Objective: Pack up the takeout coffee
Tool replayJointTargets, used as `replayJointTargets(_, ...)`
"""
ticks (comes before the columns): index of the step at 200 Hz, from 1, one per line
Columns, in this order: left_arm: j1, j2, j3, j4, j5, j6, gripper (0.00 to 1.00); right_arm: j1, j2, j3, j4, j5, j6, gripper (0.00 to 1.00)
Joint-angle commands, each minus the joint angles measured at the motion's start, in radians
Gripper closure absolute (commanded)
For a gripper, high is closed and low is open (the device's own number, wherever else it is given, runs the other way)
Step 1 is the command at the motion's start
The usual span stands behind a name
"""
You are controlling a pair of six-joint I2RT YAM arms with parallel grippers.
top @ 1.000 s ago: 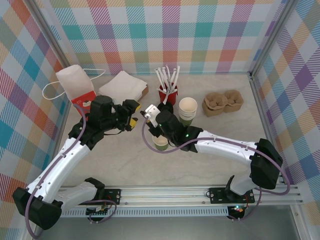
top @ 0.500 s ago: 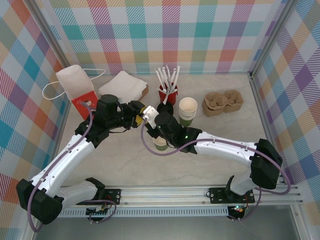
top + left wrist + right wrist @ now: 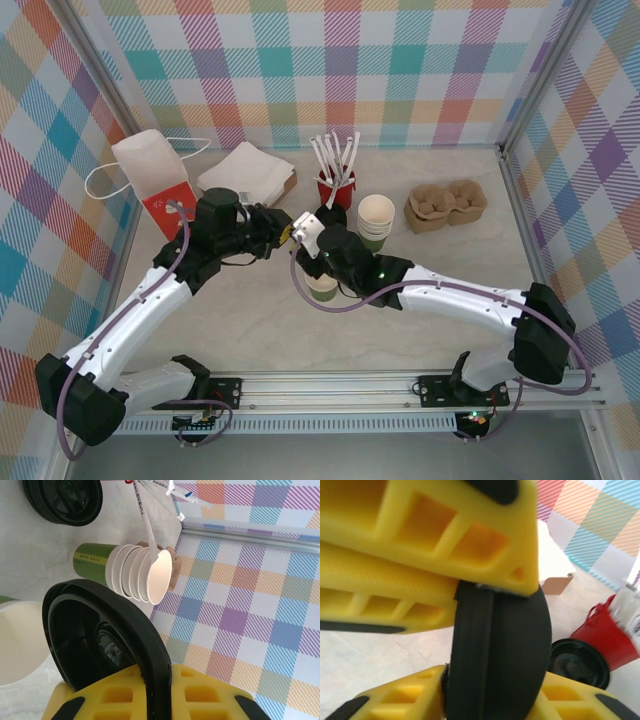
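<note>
1. Left hand (image 3: 278, 228) (image 3: 155, 682): above the middle of the surface (image 3: 250, 320), yellow fingers closed tight on the rim of a black lid (image 3: 85, 640) (image 3: 505, 630), which stands on edge.
2. Right hand (image 3: 303, 232) (image 3: 495, 692): meets the left one at that lid, one finger on each side of it; whether they press it I cannot tell.
3. Single green cup (image 3: 322, 288) (image 3: 15, 640): open, cream inside, upright near the middle of the surface, just under the right arm.
4. Stack of green cups (image 3: 375, 222) (image 3: 130, 570): toward the far edge, right of centre.
5. Stack of black lids (image 3: 333, 215) (image 3: 65, 497) (image 3: 577, 662): flat on the surface, beside the red cup (image 3: 335, 187) (image 3: 607, 632) (which holds white sticks).
6. Cardboard cup carrier (image 3: 445, 205): far right.
7. Red-and-white bag (image 3: 150, 180): far-left corner, white napkins (image 3: 247, 170) beside it.
</note>
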Motion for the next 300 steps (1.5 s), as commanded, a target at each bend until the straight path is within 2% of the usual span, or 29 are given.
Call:
replayJointTargets(1, -0.004, 0.019, 0.022, 0.045, 0.044, 0.114, 0.94, -0.036, -0.071, -0.030, -0.066, -0.156, 0.073, 0.51)
replayJointTargets(33, -0.004, 0.057, 0.111, -0.064, 0.121, 0.312, 0.94, -0.117, -0.213, -0.130, -0.088, -0.324, 0.103, 0.27)
replayJointTargets(60, -0.004, 0.073, 0.147, -0.073, 0.206, 0.465, 0.94, -0.260, -0.356, -0.245, -0.034, -0.553, 0.127, 0.15)
replayJointTargets(85, -0.004, 0.076, 0.160, -0.076, 0.270, 0.596, 0.96, -0.352, -0.461, -0.338, 0.053, -0.665, 0.086, 0.00)
replayJointTargets(123, -0.005, 0.077, 0.154, -0.033, 0.368, 0.720, 0.99, -0.427, -0.526, -0.396, 0.167, -0.792, -0.031, 0.00)
replayJointTargets(174, -0.022, 0.095, 0.181, -0.048, 0.446, 0.915, 1.00, -0.476, -0.482, -0.357, 0.281, -0.915, -0.103, 0.00)
replayJointTargets(213, -0.056, 0.128, 0.228, -0.080, 0.467, 0.986, 1.00, -0.479, -0.371, -0.244, 0.273, -1.018, -0.127, 0.00)
replayJointTargets(249, -0.073, 0.141, 0.251, -0.100, 0.457, 1.006, 1.00, -0.479, -0.305, -0.181, 0.279, -1.008, -0.148, 0.00)
replayJointTargets(300, -0.084, 0.142, 0.258, -0.091, 0.460, 1.007, 1.00, -0.479, -0.252, -0.147, 0.276, -1.061, -0.136, 0.01)
